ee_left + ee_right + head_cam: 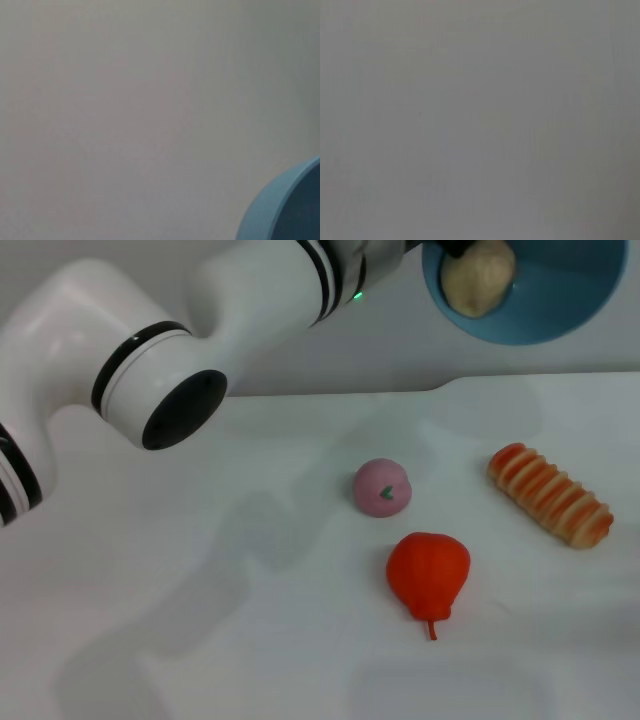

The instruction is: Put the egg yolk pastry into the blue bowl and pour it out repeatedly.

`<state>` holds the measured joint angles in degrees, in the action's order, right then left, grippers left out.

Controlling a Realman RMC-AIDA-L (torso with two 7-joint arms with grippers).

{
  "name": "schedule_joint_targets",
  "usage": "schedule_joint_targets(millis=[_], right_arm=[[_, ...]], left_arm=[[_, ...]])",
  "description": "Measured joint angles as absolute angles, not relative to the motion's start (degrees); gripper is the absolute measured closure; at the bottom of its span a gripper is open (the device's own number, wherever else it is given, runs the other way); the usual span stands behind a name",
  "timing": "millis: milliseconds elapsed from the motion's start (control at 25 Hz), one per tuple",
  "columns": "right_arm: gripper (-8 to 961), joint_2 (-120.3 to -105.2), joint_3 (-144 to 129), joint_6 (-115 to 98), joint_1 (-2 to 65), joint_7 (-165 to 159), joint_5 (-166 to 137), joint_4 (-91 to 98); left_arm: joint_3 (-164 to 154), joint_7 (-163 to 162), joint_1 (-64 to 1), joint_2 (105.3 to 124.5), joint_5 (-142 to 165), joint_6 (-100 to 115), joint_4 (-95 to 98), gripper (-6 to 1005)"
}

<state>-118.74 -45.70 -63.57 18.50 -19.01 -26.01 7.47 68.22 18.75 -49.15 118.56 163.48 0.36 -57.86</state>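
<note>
In the head view the left arm (200, 330) reaches from the left side across the upper part of the picture, toward the blue bowl (560, 300) at the top right edge. The bowl is lifted above the white table (200, 640) and it is tilted, so that its opening faces the camera and the inside is visible. The egg yolk pastry (478, 278) lies inside the bowl, against the inner wall on the side close to the arm. The left gripper is at the rim of the bowl, but only a small dark part of it shows at the top edge; its fingers are closed on the rim. In the left wrist view only a curved part of the blue bowl (280, 210) shows in one corner, and the rest is a plain grey surface. On the table below there are three other things, apart from each other: a pink ball with a green mark (382, 488) near the middle, a red pear-shaped toy with a short stem (428, 575) just in front of it, and a long orange-striped bread roll (550, 495) to the right. The right arm is not seen in the head view, and the right wrist view shows only a plain grey surface.
</note>
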Motion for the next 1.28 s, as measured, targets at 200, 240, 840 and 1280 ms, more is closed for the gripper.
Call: schedule_joint_targets(millis=[200,240,840,1280], right_arm=[[488,-118.74,-45.7,-63.54,18.42,-19.01,-26.02,7.47],[489,-118.75,-45.7,-63.53,18.4,-19.01,-26.01,7.44],[493,-118.91,-45.7,-63.81,18.57,-19.4,-26.02,6.59],[496,-118.92,-45.7,-63.65,18.84,-19.47,-26.02,6.59]], left_arm=[[67.58,23.3,-49.28,118.81,163.49,1.07,-58.44,1001],[67.29,23.85,-49.2,118.84,163.49,1.58,-58.56,1001],[64.2,26.96,-46.27,119.0,162.87,15.57,-59.16,1000],[59.04,29.15,-46.55,119.08,162.76,21.27,-57.14,1001]])
